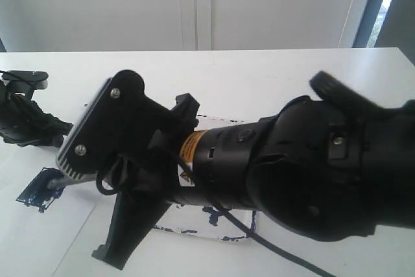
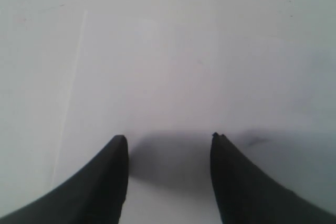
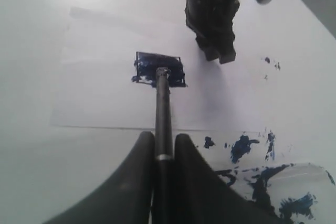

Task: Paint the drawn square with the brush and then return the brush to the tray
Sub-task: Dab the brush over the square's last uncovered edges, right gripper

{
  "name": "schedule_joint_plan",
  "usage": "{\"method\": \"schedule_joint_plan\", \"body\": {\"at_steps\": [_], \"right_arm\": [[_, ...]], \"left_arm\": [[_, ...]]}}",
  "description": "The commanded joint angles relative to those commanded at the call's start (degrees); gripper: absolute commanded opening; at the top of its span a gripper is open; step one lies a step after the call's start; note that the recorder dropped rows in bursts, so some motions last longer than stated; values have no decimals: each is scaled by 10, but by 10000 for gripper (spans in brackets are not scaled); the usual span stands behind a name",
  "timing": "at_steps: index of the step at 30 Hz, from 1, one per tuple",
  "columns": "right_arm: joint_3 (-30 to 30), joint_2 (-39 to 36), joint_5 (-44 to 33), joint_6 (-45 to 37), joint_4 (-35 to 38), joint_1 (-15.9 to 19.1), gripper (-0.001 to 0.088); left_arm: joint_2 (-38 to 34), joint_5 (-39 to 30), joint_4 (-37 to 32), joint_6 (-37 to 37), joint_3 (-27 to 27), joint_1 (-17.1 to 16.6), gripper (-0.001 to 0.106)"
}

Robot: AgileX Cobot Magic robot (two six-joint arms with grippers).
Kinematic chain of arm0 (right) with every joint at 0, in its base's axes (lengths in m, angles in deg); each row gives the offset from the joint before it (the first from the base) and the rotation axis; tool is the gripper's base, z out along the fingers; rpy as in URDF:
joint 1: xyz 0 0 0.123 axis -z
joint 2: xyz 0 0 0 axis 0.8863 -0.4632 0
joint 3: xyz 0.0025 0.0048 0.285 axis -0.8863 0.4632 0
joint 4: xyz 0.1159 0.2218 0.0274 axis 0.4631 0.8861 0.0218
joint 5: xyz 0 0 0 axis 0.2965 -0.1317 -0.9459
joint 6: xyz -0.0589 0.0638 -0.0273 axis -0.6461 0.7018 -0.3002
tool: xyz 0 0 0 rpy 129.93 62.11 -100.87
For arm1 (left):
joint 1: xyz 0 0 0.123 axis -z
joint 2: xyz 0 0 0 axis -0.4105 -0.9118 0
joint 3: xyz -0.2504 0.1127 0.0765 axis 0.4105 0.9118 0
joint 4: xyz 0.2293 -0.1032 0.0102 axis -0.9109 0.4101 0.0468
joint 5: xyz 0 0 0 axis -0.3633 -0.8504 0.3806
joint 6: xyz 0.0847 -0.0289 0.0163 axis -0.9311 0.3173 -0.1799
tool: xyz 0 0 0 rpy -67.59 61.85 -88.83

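Currently right claw (image 3: 164, 139) clamps brush (image 3: 163, 106), tip on painted square (image 3: 147, 65); left claw (image 2: 168, 138) gapes empty. Risk: overlong stroke smears past outline, or paper (image 3: 94, 87) shifts.

right fingers (image 3: 137, 182) tight, left fingers (image 2: 102, 187) apart

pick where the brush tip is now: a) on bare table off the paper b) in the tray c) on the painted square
c, the right wrist view shows the brush, clamped in the right end effector, ending on the dark blue drawn square.
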Motion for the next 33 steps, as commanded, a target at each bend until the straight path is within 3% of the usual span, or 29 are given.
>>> {"method": "schedule_joint_plan", "body": {"at_steps": [25,33], "right_arm": [[0,-1,-18,3,4,-30,0],[-5,2,42,3,4,-30,0]], "left_arm": [[0,-1,0,0,0,0,536],[0,-1,0,0,0,0,536]]}}
